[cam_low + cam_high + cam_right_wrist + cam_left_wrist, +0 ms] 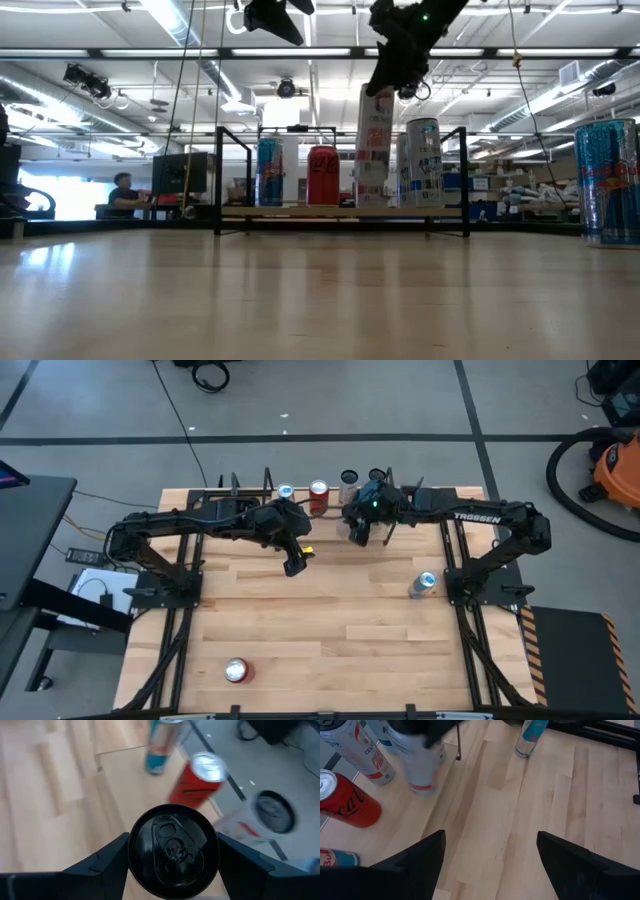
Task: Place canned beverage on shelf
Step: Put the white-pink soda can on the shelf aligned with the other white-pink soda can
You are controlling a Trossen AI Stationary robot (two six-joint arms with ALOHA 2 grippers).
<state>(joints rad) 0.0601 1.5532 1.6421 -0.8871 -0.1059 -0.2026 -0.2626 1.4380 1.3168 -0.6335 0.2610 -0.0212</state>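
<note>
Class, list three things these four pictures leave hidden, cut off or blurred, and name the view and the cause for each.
1. Right wrist view: the black-topped can between the right end effector's fingers shows only its lid; its body is hidden beneath.
2. Left wrist view: the blue can is cut by the picture's edge.
3. High view: the right arm hides the can it holds over the shelf.

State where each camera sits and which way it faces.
High: overhead, straight down; left arm, right arm, left gripper, right gripper.
Low: table-level, facing the shelf; grippers enter from above.
Left wrist: on left arm, over tabletop; its open fingers.
Right wrist: on right arm, above black-topped can between its fingers.
Shared: shelf's red can, in all four.
</note>
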